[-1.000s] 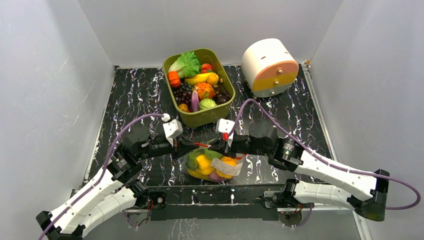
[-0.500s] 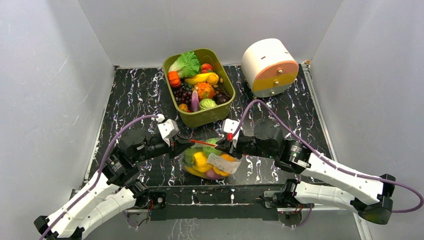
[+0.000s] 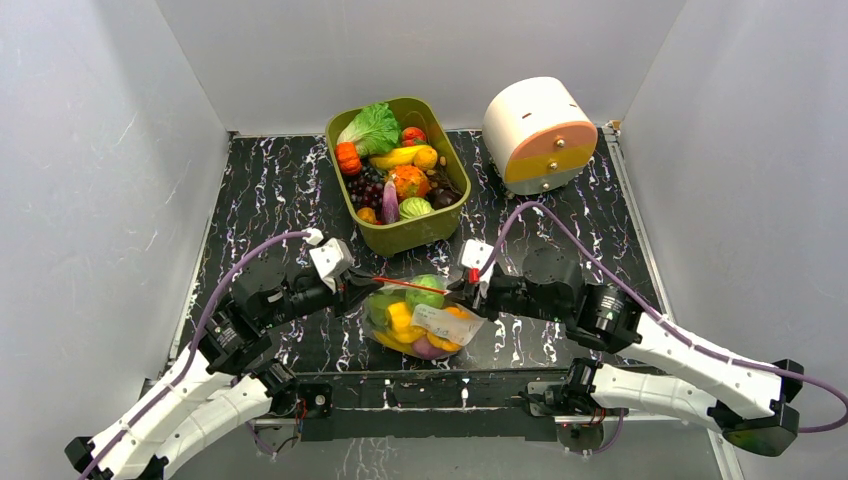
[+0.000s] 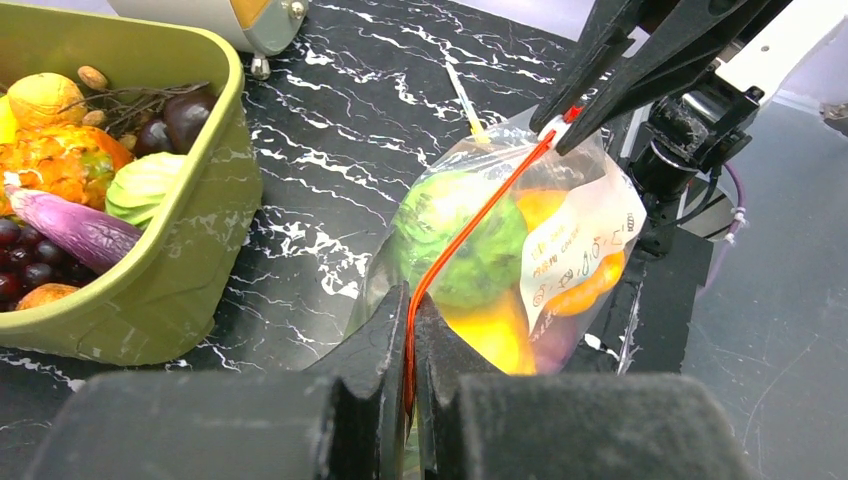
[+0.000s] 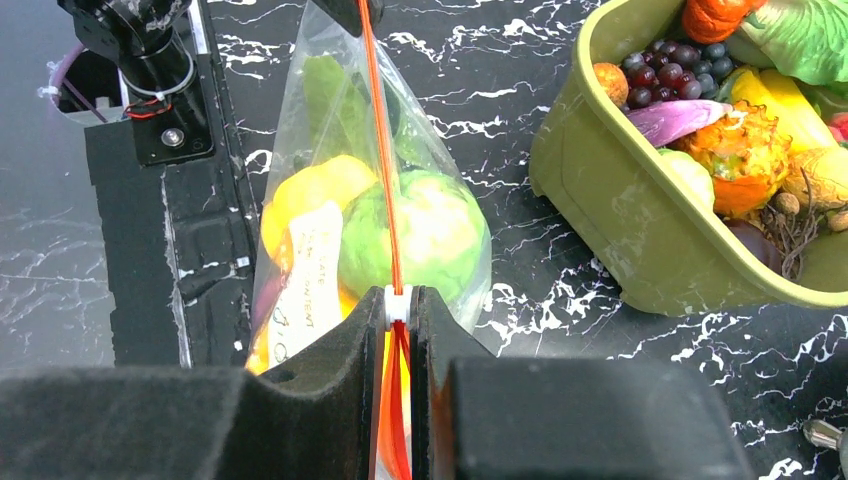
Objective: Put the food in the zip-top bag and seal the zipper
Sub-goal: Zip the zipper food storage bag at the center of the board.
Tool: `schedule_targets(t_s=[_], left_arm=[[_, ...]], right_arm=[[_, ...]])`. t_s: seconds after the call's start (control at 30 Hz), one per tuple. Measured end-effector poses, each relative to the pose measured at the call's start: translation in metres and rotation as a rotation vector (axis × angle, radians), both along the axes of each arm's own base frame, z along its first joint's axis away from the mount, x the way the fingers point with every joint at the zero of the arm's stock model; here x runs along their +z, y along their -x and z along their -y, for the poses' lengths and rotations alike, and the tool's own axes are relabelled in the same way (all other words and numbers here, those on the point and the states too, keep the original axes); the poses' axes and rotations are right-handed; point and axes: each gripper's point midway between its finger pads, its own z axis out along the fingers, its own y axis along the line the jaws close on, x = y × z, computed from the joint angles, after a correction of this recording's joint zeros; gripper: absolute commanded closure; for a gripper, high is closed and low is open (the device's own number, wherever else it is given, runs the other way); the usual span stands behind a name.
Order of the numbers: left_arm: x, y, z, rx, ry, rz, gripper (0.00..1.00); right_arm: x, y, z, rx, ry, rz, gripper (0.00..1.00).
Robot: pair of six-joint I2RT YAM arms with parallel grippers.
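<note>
Food [image 3: 405, 320] fills the zip-top bag [image 3: 425, 318]: a green round piece [image 4: 465, 240] sits uppermost under the mouth, with yellow and orange pieces pressed against the crinkly clear plastic and a purple one at the bottom edge in the top view. A white label [image 4: 580, 245] with handwriting lies across the side of the bag towards the right arm. The zipper [image 3: 405, 284] runs as a thin red-orange line, pulled straight and taut between the two arms. The bag sits near the middle of the bench [image 3: 270, 180], close to its near edge, with its body sagging from the strip towards the black mounting plate [image 3: 430, 385]. The bench top is black with white marbled veins, and plain pale grey walls [image 3: 110, 150] close it in on three sides. Behind the bag and apart from it stands an olive-green tub [image 3: 400, 235] heaped with more toy produce. A white drum-shaped container [image 3: 535, 125] with an orange and yellow face rests near the far right corner. A small yellow stick [image 4: 465, 100] lies on the bench beyond the bag. The left arm [image 3: 270, 295] has its jaws pressed together on the left end of the zipper, the strip running out from between them. The right arm [image 3: 560, 295] has its jaws clamped partway along the zipper, with a small white slider [image 5: 398, 305] pinched at their tips.
</note>
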Motion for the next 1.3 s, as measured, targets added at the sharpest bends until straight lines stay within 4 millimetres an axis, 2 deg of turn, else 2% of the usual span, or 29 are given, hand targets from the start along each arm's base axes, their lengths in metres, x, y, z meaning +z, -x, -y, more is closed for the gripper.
schedule_targets(t_s=[1.07, 1.3], left_arm=[[-0.007, -0.006, -0.013, 0.069, -0.052, 0.007, 1.00], [-0.005, -0.007, -0.013, 0.073, -0.049, 0.010, 1.00]], right_arm=[[-0.005, 0.006, 0.041, -0.080, 0.077, -0.015, 1.00], [0.001, 0.008, 0.052, -0.099, 0.082, -0.011, 1.00]])
